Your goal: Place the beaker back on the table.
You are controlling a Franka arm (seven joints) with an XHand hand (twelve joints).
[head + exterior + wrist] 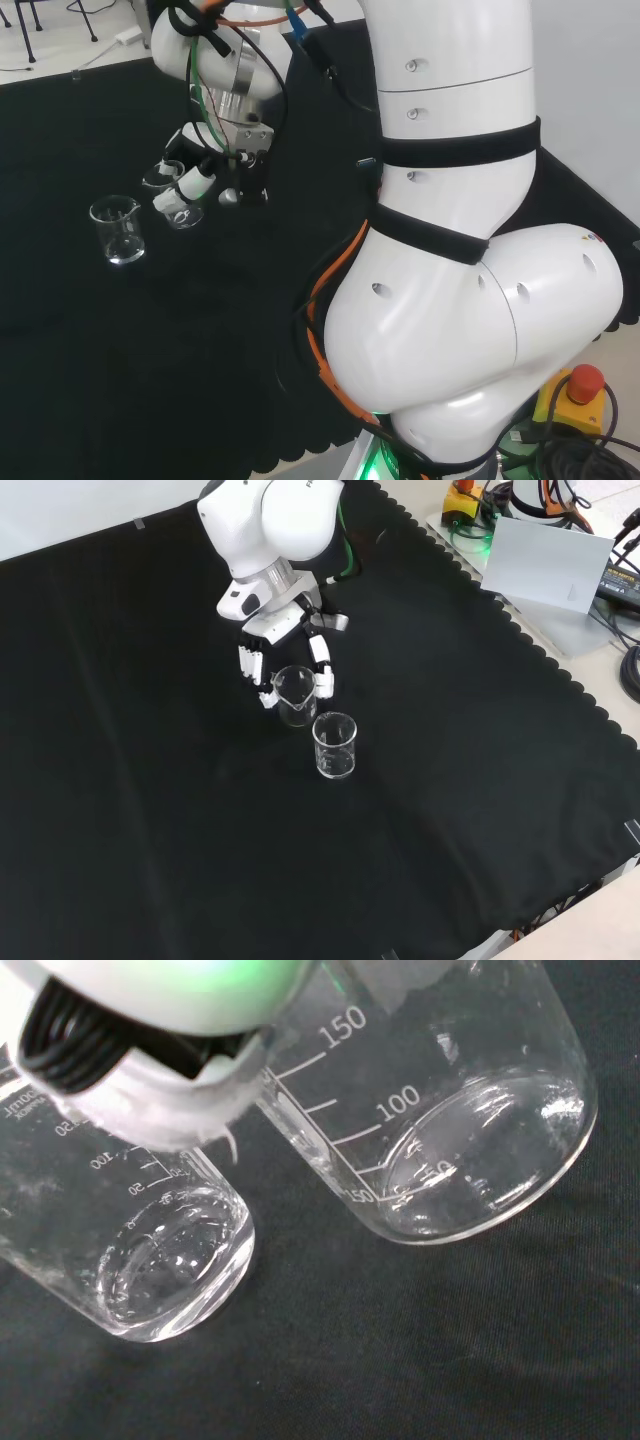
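Two clear beakers, both upright with mouths up, mid-bench. The held beaker (294, 694) sits between the curled fingers of the robot hand (262, 650), which grasps it, spout toward the bench's near edge in the front view. The second beaker (334, 745) stands free just beside it.

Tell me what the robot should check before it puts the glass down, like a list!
1. Hand curled round the held beaker: ok.
2. Held beaker upright, mouth up in the front view: ok.
3. Held beaker apart from the other beaker: cannot tell; they sit very close in the front view.
4. Bare black cloth around for setting it down: ok.
5. Held beaker's bottom already on the cloth: cannot tell.
6. Both beakers look empty in the wrist view: ok.
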